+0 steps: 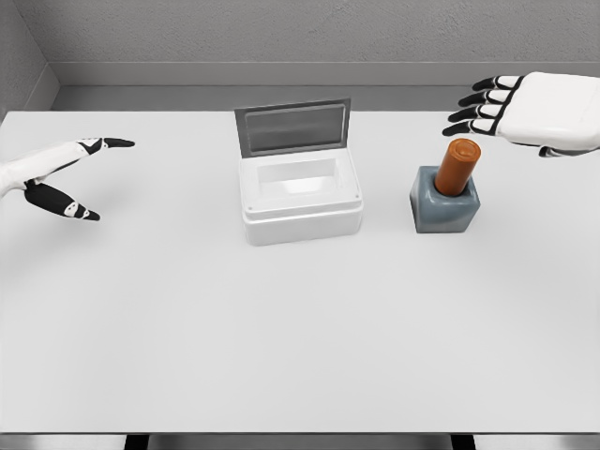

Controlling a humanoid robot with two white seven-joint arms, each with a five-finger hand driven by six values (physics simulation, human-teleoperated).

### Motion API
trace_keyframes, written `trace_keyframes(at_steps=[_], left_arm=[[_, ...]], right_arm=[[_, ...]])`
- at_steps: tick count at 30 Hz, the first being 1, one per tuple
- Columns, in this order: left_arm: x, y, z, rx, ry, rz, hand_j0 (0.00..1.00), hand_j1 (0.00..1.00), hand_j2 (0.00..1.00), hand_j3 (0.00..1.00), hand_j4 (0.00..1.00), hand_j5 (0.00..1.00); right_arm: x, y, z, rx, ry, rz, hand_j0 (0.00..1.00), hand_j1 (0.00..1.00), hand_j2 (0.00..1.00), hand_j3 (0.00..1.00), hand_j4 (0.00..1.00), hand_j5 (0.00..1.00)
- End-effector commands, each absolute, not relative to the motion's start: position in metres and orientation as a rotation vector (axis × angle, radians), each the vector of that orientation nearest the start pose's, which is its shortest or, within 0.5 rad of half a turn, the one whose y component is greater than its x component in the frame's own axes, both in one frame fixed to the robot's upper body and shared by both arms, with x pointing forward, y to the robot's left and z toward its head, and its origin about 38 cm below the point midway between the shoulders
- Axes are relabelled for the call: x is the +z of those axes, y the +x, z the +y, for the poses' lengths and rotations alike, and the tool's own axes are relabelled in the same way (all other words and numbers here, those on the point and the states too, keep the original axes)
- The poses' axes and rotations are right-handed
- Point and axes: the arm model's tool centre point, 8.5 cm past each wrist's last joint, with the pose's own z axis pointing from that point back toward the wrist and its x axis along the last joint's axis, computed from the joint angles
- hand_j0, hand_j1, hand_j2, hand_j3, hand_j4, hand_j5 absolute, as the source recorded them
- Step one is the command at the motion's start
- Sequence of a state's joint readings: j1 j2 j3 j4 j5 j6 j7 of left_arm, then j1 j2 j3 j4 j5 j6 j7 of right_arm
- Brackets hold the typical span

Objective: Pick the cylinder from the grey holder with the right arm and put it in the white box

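Right hand [534, 117]: fingers [483, 98] extended and slightly spread, black-tipped, pointing toward the picture's left; they grasp nothing. The hand hovers above and to the right of the cylinder, apart from it, palm side facing down as far as can be told. Its white arm enters from the right edge near the top.

Left hand [61, 173]: fingers released, one long finger stretched toward the right, thumb [61, 202] splayed lower down; nothing held. It sits over the left part of the table, well apart from all the objects, arm entering at the left edge.

Cylinder [457, 167]: orange-brown, standing in the grey holder, leaning a little to the right, its upper half showing above the holder's rim. Untouched by either hand.

Grey holder [444, 208]: a blue-grey block with rounded corners, resting on the table to the right of the white box, near it but not touching.

White box [302, 202]: rectangular, open, interior visible with nothing showing inside it; set near the middle of the table. Its grey lid [292, 127] stands raised at the back edge, tilted slightly backward.

Table [281, 337]: white, flat top, filling most of the view; grey wall behind.
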State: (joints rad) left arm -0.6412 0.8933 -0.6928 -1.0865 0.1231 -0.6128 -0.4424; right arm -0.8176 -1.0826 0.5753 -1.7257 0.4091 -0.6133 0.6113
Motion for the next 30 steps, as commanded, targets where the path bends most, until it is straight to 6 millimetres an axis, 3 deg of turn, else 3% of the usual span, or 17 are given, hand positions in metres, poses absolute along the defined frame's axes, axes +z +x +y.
trace_keyframes(at_steps=[1,4,6,8,12,15,17,19,21,24,26,30], left_arm=[[0.186,0.448,0.413,-1.431,0.209,-1.481,1.0,1.0,1.0,1.0,1.0,1.0],[0.179,0.45,0.407,-1.41,0.182,-1.489,1.0,1.0,1.0,1.0,1.0,1.0],[0.165,0.446,0.395,-1.307,0.051,-1.52,1.0,1.0,1.0,1.0,1.0,1.0],[0.165,0.446,0.396,-1.176,-0.023,-1.572,1.0,1.0,1.0,1.0,1.0,1.0],[0.152,0.45,0.405,-1.052,-0.042,-1.578,1.0,1.0,1.0,1.0,1.0,1.0],[0.147,0.453,0.411,-0.998,-0.038,-1.575,1.0,1.0,1.0,1.0,1.0,1.0],[0.136,0.457,0.394,-0.983,-0.076,-1.583,1.0,1.0,1.0,1.0,1.0,1.0],[0.134,0.458,0.395,-0.981,-0.076,-1.577,1.0,1.0,1.0,1.0,1.0,1.0],[0.12,0.464,0.38,-0.947,-0.101,-1.579,1.0,1.0,1.0,1.0,1.0,1.0],[0.117,0.463,0.371,-0.97,-0.135,-1.574,1.0,1.0,1.0,1.0,1.0,1.0],[0.11,0.464,0.352,-0.964,-0.179,-1.585,1.0,1.0,1.0,1.0,1.0,1.0],[0.107,0.464,0.35,-0.972,-0.185,-1.578,1.0,1.0,1.0,1.0,1.0,1.0]], right_arm=[[0.352,0.4,-0.322,-2.898,0.969,1.597,1.0,1.0,1.0,1.0,1.0,1.0],[0.352,0.401,-0.324,-2.901,0.975,1.597,1.0,1.0,1.0,1.0,1.0,1.0],[0.353,0.401,-0.33,-2.918,0.993,1.589,1.0,1.0,1.0,1.0,1.0,1.0],[0.341,0.402,-0.327,-2.948,0.939,1.585,1.0,1.0,1.0,1.0,1.0,1.0],[0.336,0.419,-0.31,-2.898,0.735,1.885,1.0,1.0,1.0,1.0,1.0,1.0],[0.328,0.429,-0.311,-2.937,0.716,1.891,1.0,1.0,1.0,1.0,1.0,1.0],[0.324,0.432,-0.307,-2.934,0.699,1.912,1.0,1.0,1.0,1.0,1.0,1.0],[0.317,0.431,-0.309,-2.961,0.679,1.895,1.0,1.0,1.0,1.0,1.0,1.0],[0.314,0.43,-0.312,-2.981,0.678,1.882,1.0,1.0,1.0,1.0,1.0,1.0],[0.314,0.429,-0.318,-2.995,0.694,1.87,1.0,1.0,1.0,1.0,1.0,1.0],[0.31,0.435,-0.324,-3.016,0.705,1.89,1.0,1.0,1.0,1.0,1.0,1.0],[0.301,0.439,-0.33,-3.061,0.699,1.886,1.0,1.0,1.0,1.0,1.0,1.0]])
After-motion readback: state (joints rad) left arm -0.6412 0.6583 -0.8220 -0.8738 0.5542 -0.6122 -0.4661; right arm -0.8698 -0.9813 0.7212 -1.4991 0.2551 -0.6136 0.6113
